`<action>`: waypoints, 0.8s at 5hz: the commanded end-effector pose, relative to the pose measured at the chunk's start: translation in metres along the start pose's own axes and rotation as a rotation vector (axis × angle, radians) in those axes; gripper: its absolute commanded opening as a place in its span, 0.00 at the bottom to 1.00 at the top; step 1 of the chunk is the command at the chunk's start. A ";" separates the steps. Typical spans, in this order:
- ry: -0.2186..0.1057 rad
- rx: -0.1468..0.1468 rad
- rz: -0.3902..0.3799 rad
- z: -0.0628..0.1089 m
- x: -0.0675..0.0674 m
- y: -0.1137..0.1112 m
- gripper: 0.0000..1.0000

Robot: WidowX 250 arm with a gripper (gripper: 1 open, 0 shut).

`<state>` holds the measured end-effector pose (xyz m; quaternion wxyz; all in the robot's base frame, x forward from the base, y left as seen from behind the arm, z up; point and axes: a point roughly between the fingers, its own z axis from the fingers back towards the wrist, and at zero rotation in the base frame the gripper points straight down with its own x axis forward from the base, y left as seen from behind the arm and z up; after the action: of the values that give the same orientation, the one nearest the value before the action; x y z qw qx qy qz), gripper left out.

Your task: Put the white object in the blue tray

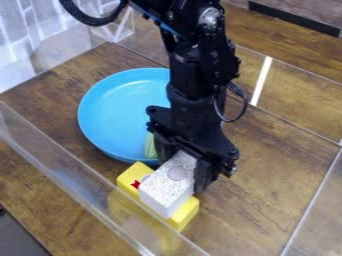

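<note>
Beneath end effector (185, 163): white object (170, 183), clamped between jaws, atop yellow box (151, 203).

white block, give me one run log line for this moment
gripper: shut on white block | block: on yellow box | blue tray: no block yet

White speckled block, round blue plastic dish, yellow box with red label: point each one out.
White speckled block (168, 183), camera view, on its top face.
Round blue plastic dish (114, 108), camera view, on its bare floor.
Yellow box with red label (134, 183), camera view, on its left top edge.
</note>
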<state>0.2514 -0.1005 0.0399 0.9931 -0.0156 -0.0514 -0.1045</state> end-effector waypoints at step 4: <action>-0.051 -0.007 -0.002 0.024 0.020 0.010 0.00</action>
<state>0.2577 -0.0953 0.0483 0.9925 -0.0153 -0.0421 -0.1133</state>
